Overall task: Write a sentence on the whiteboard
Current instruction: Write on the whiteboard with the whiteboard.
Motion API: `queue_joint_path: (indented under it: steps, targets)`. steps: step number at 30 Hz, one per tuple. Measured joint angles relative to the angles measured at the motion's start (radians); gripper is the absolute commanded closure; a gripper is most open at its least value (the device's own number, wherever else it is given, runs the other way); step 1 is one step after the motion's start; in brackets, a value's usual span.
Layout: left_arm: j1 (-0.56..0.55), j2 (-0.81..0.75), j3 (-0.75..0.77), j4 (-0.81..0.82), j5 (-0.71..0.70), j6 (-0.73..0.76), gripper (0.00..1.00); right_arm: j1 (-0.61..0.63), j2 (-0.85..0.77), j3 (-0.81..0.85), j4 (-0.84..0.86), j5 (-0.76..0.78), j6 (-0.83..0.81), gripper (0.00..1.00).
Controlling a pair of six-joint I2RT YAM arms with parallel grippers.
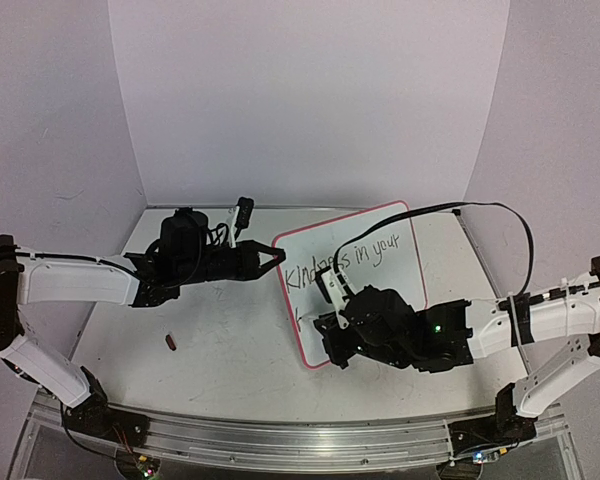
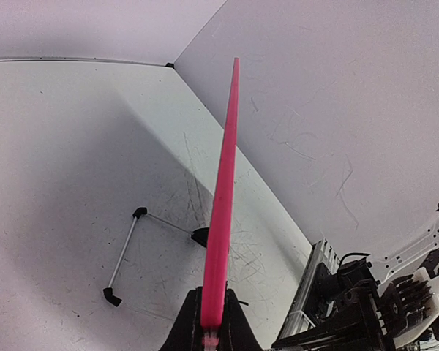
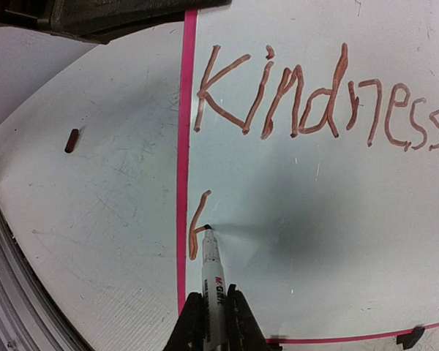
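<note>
Right wrist view shows the right pincer clamped on the marker, its tip on the whiteboard just ahead, starting line two of the sentence, while the left pincer grips its rim; next, I think, that letter needs finishing.

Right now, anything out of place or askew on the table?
The whiteboard sits askew on the table, its left rim pinched by the left gripper. A small dark cap-like piece lies loose on the table left of it, apart from the marker in the right gripper. No spill or damage shows.
</note>
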Motion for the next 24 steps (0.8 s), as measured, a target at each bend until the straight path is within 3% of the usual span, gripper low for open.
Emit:
queue_joint_path:
  steps: [24]
  targets:
    - [-0.001,0.003,0.000,0.003,0.000,-0.001,1.00,-0.002,-0.023,-0.038,-0.032,-0.037,0.018,1.00]
